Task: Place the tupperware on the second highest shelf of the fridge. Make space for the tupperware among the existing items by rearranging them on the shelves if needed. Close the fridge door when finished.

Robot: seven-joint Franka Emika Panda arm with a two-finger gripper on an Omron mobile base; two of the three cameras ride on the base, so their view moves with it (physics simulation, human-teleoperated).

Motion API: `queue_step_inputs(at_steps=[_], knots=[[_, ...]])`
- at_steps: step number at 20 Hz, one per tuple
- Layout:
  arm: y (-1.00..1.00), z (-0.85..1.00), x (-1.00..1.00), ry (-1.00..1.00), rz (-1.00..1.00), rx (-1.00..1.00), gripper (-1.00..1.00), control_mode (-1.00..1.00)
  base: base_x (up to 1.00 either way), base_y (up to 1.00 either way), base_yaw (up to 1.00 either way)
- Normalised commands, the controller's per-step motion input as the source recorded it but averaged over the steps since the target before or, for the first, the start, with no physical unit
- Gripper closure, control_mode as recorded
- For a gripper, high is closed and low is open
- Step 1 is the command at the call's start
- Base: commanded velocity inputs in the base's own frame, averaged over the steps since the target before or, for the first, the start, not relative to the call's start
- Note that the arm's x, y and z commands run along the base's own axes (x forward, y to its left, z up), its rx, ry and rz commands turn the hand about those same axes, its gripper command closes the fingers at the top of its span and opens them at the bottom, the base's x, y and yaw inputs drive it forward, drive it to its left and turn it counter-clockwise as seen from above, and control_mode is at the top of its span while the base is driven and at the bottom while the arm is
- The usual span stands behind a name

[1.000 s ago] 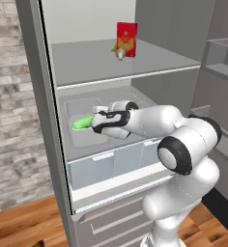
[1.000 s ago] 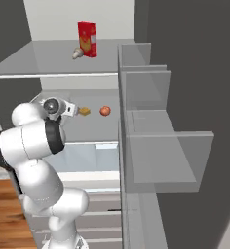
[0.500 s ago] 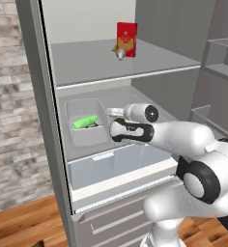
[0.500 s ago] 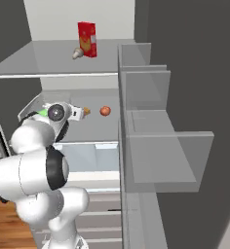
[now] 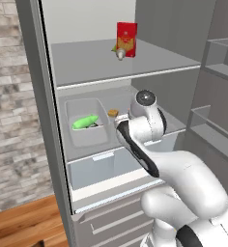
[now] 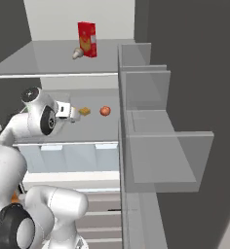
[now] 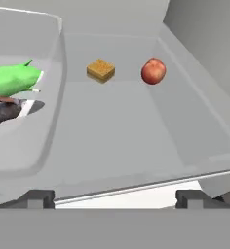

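The tupperware [image 5: 86, 126] sits on the left of the second highest shelf [image 7: 136, 126], a green piece lying inside it. My gripper [image 7: 114, 197] hangs empty at the near edge of that shelf, just right of the container, fingers spread wide. Farther back lie the orange-brown lump [image 7: 101, 70] and, to its right, the red fruit [image 7: 153, 71], apart. The red carton [image 5: 126, 39] stands on the shelf above

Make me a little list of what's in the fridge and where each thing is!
top shelf: red carton with tiny pale object in front
second highest shelf: tupperware, orange-brown lump, red fruit
tupperware contents: something green
gripper: open, holding nothing
fridge door: open
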Motion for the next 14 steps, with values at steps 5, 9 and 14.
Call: queue_step_inputs(at_steps=[5, 9, 14], knots=[[-0.02, 0.54, -1.00, 0.13, -0.01, -0.15, -1.00, -1.00, 0.00, 0.00, 0.00], [-0.12, -0.19, -1.00, -0.04, 0.00, 0.01, -1.00, -1.00, 0.00, 0.00, 0.00], [-0.50, -0.29, -0.99, -0.19, 0.01, 0.10, -1.00, -1.00, 0.00, 0.00, 0.00]])
